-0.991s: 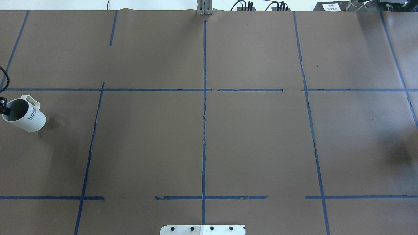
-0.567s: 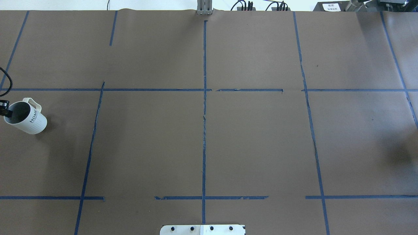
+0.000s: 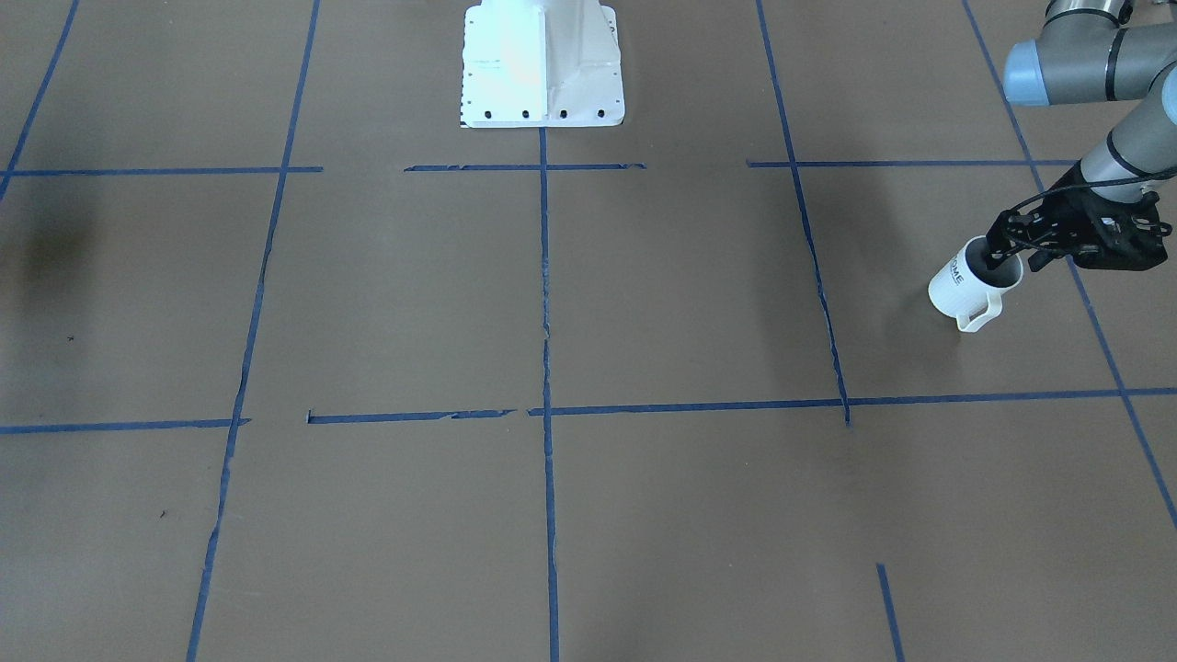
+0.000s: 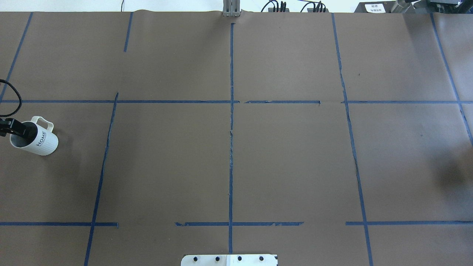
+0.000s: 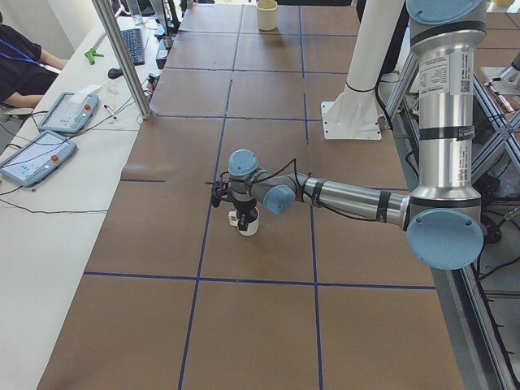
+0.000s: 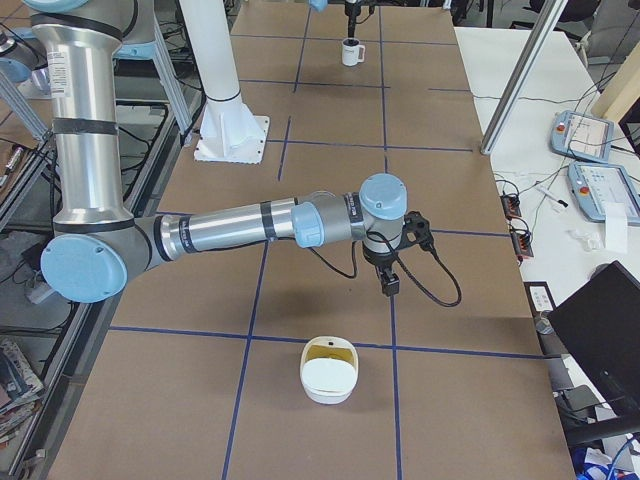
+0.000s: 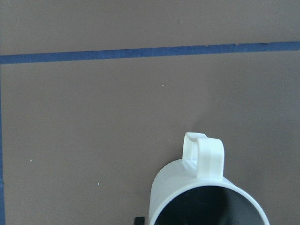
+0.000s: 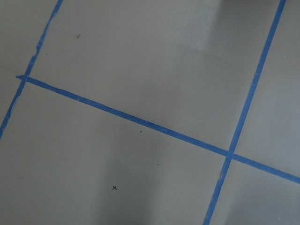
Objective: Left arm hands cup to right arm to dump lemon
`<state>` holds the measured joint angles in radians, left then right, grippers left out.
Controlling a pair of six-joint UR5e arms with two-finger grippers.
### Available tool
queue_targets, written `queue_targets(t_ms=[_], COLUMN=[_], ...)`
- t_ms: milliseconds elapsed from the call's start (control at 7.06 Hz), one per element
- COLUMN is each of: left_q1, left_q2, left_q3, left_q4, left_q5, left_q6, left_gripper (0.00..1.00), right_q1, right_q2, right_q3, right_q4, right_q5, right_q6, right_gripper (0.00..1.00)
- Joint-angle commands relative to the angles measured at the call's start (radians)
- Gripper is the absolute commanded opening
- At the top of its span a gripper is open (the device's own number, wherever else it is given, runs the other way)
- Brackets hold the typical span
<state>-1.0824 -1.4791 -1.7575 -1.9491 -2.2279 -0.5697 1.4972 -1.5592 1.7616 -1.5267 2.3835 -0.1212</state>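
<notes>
Left pincer released the cup by its rim, so best lift the pincer clear, slowly; right pincer, couldn't tell.

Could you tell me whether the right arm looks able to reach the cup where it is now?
Probably not yet. The left claw is releasing the cup at the far left of the table, while the right claw is near the opposite end; no obstacle shows between them.

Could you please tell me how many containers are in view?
2. The cup is at the table's left end, released at its rim by the left end effector. A white tub sits at the right end. None seems hidden.
</notes>
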Motion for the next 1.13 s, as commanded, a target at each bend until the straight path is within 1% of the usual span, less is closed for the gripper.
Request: queue_targets(t_ms=[0,283,425,567,708,991], left_q1=[-0.138,-0.322,-0.403,-0.489,-0.522,-0.522], left_q2=[-0.01,-0.021,-0.021,-0.021,-0.006,0.002], left_q3=[-0.016,-0.017,-0.019,-0.019,-0.016,-0.016], left_q4=[0.184,0.396,0.491,0.551,0.543,0.536], left_q5=[-0.01,-0.01,-0.028,-0.106,-0.123,-0.121], left_q6=[0.293,0.623,0.721,0.744,0.745,0.738], left_gripper=[1.0,1.0,1.0,1.0,1.0,1.0], right_q1=[0.0,0.0,0.0,0.0,0.0,0.0], right_q2=[-0.015,-0.028,-0.033,-0.054,-0.058,-0.065], right_q3=[-0.007,-0.008,-0.008,-0.008,-0.033,-0.04], right_q4=[-0.001,-0.001,-0.004,-0.004,-0.004,-0.01], right_q5=[-0.013,-0.014,-0.012,-0.012,-0.012,-0.009], right_q6=[0.0,-0.002,-0.002,0.0,0.005,0.009], right_gripper=[1.0,1.0,1.0,1.0,1.0,1.0])
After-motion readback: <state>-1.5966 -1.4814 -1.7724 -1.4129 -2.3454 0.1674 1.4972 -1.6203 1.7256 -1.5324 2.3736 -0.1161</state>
